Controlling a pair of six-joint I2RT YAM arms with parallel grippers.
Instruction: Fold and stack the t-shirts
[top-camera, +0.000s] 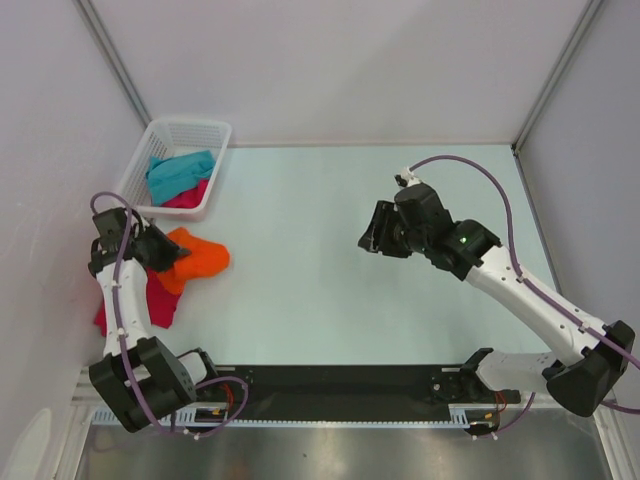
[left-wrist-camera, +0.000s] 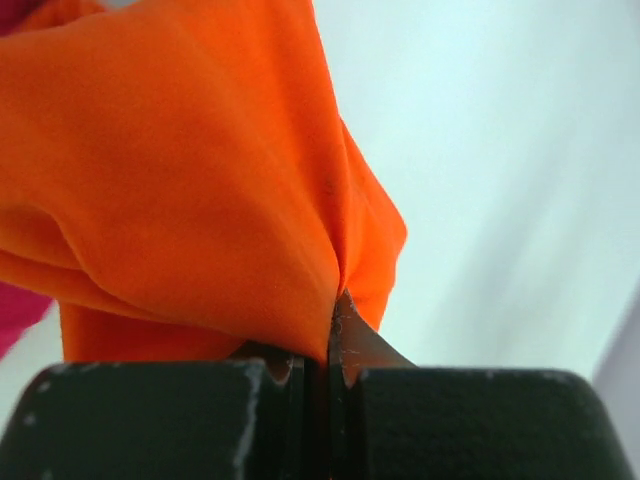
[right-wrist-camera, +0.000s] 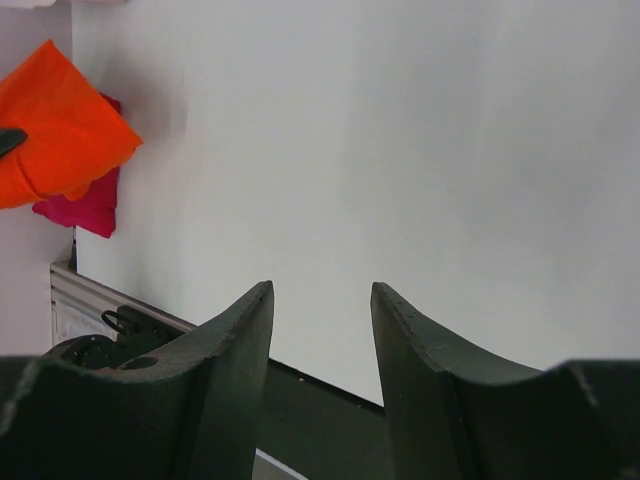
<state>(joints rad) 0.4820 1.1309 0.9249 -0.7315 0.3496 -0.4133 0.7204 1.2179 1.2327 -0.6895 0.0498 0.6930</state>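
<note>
Broadly, table (top-camera: 320, 300): pale work surface filling the centre of the overhead view; its bare middle is judged the likely folding area.
Right arm (top-camera: 520, 290): reaches from lower right toward centre; a green light (top-camera: 463, 240) shows on it.
Left arm (top-camera: 120, 300): runs up the left edge of the frame.
Basket (top-camera: 185, 128): white lattice, upper left; holds two garments awaiting their turn.
Orange t-shirt (top-camera: 195, 258): left of centre, crumpled, one bunched edge lifted off the surface, judged as being drawn out for spreading.
Pink t-shirt on the table (top-camera: 160, 300): lower left, partly under the orange one and the left arm.
Teal t-shirt (top-camera: 180, 172): in the basket, uppermost.
Pink t-shirt in the basket (top-camera: 190, 195): beneath the teal one, near the front wall.
Left gripper (left-wrist-camera: 327, 365): jaws pinched tight on a fold of the orange cloth.
Right gripper (right-wrist-camera: 320, 300): jaws parted, nothing between them, hanging above bare table, well apart from the shirts.
Writing: no brand, label or lettering legible in any view.
</note>
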